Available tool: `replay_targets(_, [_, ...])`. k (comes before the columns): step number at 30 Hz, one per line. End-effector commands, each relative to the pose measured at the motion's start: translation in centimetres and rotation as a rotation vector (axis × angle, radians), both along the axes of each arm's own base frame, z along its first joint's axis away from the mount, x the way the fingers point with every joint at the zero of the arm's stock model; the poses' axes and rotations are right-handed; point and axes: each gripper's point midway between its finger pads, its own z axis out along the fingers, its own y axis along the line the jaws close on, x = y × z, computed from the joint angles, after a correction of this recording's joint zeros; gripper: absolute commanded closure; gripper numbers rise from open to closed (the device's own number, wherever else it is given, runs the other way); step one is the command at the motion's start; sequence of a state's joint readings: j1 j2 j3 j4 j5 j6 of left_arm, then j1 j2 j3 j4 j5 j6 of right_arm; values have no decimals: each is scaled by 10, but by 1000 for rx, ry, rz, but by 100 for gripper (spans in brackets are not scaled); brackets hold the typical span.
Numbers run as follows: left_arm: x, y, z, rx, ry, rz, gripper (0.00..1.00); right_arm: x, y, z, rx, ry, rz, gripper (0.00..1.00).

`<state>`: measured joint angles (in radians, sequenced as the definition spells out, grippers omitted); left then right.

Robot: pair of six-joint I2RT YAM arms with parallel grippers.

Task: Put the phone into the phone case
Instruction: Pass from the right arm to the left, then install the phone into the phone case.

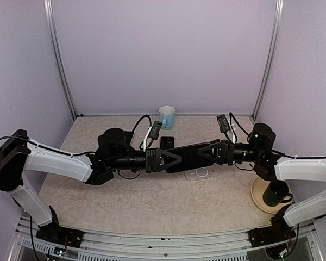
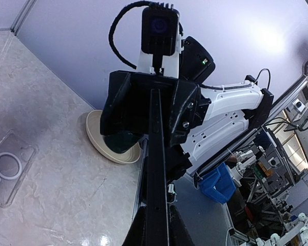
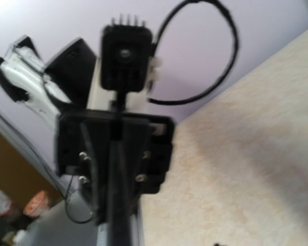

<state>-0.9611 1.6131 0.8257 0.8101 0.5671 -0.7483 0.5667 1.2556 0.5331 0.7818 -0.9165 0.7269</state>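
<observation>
A black phone hangs level above the table, held at its left end. My left gripper is shut on its left end and my right gripper is opening at its right end. In the left wrist view the phone shows edge-on between my fingers, running to the right gripper opposite. In the right wrist view the phone is a blurred dark edge. The clear phone case with a white ring lies flat on the table just below the phone. It also shows in the left wrist view.
A blue cup stands at the back wall. A small black object lies behind the phone. A beige plate with a dark mug on it sits at the right, under my right arm.
</observation>
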Motion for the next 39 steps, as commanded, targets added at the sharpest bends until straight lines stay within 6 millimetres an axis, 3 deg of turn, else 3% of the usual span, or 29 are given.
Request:
replay_targets(1, [5, 1, 15, -31, -21, 22, 100, 20, -8, -4, -107, -25, -126, 46])
replay_targets(9, [16, -1, 7, 20, 15, 59, 100, 46, -43, -17, -222, 11, -297, 19])
replay_targets(14, [29, -6, -5, 75, 60, 100, 100, 64, -62, -38, -310, 51, -414, 4])
replay_targets(24, [49, -27, -33, 166, 193, 109, 100, 89, -87, -82, -408, 206, -553, 1])
replay_targets(39, [91, -51, -83, 312, 420, 185, 100, 102, -118, -99, -423, 269, -651, 1])
